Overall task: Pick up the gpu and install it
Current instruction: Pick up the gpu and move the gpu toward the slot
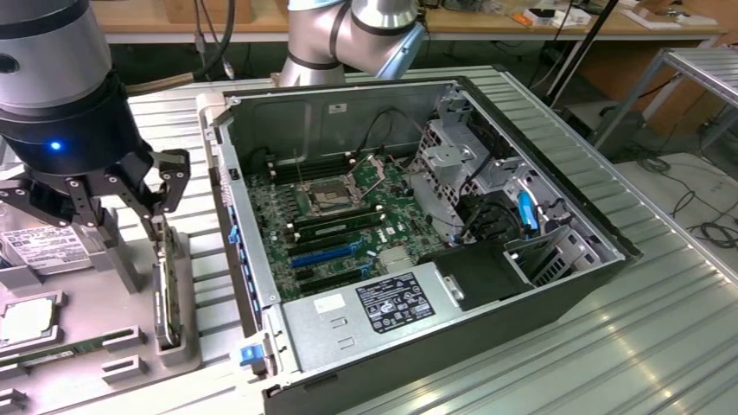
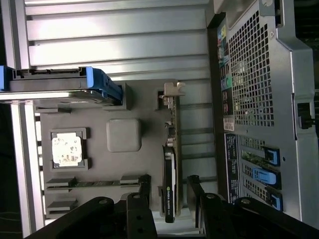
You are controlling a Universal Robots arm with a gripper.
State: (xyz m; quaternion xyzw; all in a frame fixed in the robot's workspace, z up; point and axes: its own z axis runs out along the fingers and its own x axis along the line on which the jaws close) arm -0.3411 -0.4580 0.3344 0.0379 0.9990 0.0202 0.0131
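1. The gpu (image 1: 168,298) stood upright on its long edge in a slot of the grey tray (image 1: 81,389), on the exterior view's left, just outside the open computer case (image 1: 600,251).
2. In the wrist view the gpu (image 2: 169,174) appeared edge-on as a thin dark slab, with its silvery bracket (image 2: 173,90) at the end farthest from the fingers.
3. The gripper (image 1: 133,220) hung directly over the card, released. In the wrist view its jaws (image 2: 168,180) stood wide, one on each side of the card, with a gap showing between each of the fingers (image 2: 144,196) and the card. It held nothing.
4. Other parts lay on the same tray: a hard drive (image 1: 41,246) with a white label, a square processor chip (image 1: 29,322) and a narrow memory stick (image 1: 58,353).
5. In the wrist view the hard drive (image 2: 50,82) carried blue rails, and the processor chip (image 2: 66,149) sat in its own recess.
6. The case lay on its side with its panel off, showing the green motherboard (image 1: 334,207) and the power supply (image 1: 375,303) at the near end.
7. Tray and case both rested on a table (image 1: 658,337) of metal slats.
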